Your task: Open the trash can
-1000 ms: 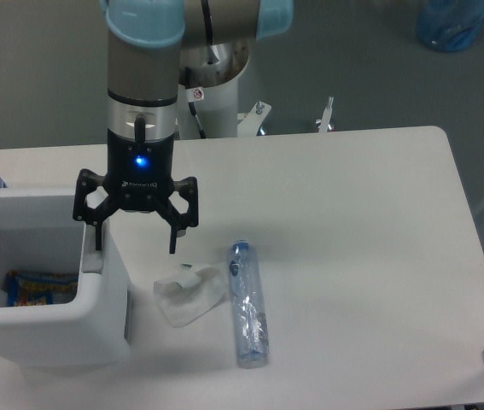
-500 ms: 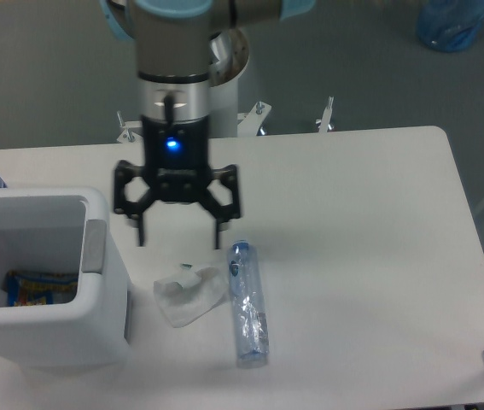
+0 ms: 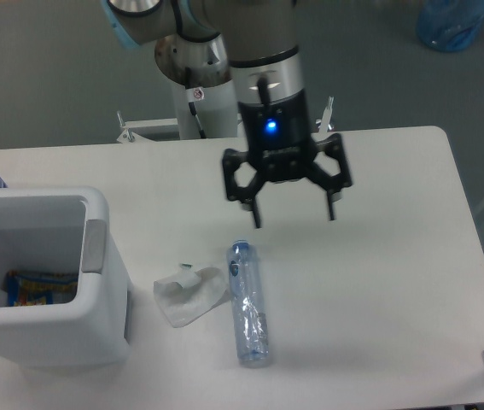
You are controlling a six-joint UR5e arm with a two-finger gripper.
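Even overhead light, soft shadows, maybe slight blur

No legible text: the marking on the hand point(image 3: 294, 210) body is too blurred to read, as is the small round sticker point(image 3: 197, 93) on the robot base.

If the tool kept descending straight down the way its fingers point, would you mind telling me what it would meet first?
Most likely bare white table. The open tool appears to hang beyond the clear crushed plastic bottle, though depth is hard to judge from this single view.
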